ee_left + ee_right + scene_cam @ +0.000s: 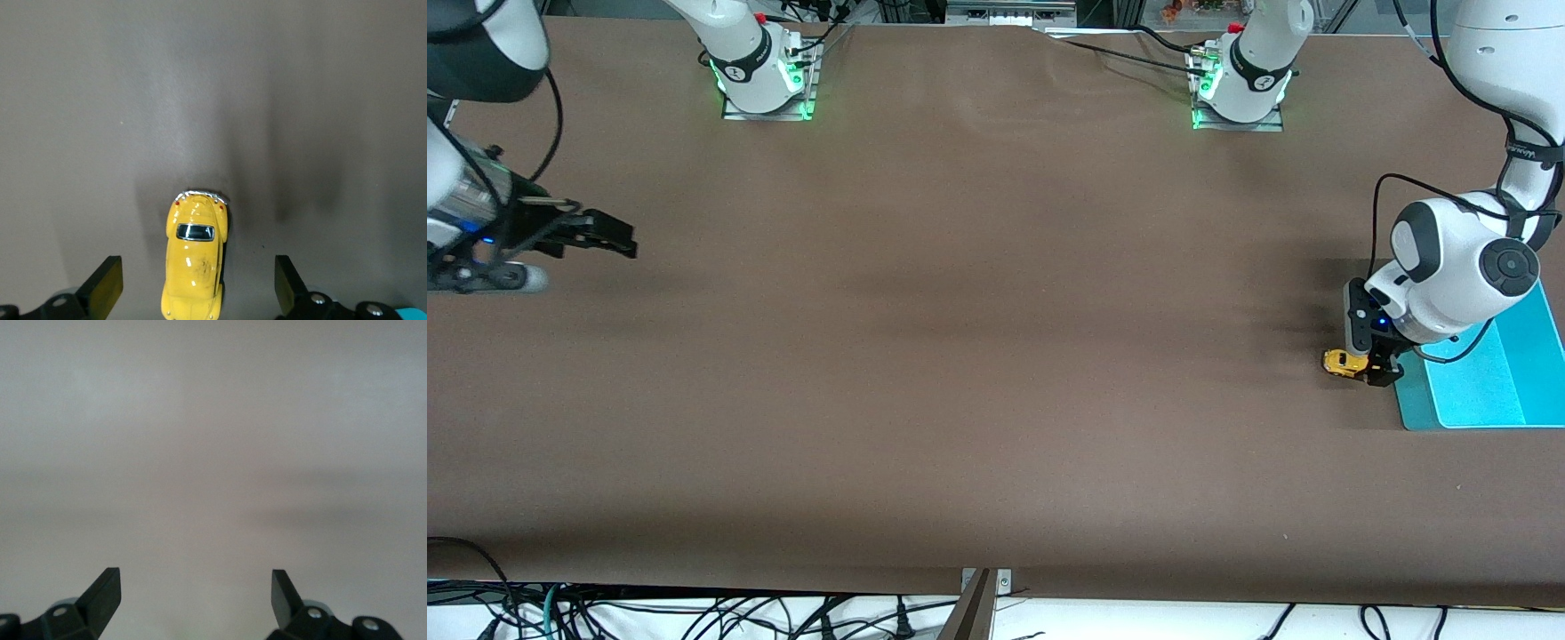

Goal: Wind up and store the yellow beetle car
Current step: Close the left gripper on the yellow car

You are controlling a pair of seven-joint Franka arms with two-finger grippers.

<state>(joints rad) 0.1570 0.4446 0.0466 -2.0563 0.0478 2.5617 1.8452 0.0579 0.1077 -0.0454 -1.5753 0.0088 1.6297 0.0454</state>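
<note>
**Left wrist view: car between spread fingers**

Left wrist view shows you the car [195, 263] sitting on the brown table [213, 100], wheels down, with the left gripper [199, 287] straddling it. Its fingers [103, 285] stand wide apart, one on each side of the car, and neither touches the yellow body. You can see clear table between each pad and the car's flanks.

In the front view the car [1343, 363] lies at the left arm's end of the table, just beside the turquoise bin [1485, 378], on the side toward the right arm. Your left gripper [1368, 364] is low over the car, right at the bin's edge.

Your right gripper [609, 238] is moving above the table [960, 311] at the right arm's end, well apart from the car. Its fingers [107, 590] are also spread, with nothing between them.
</note>
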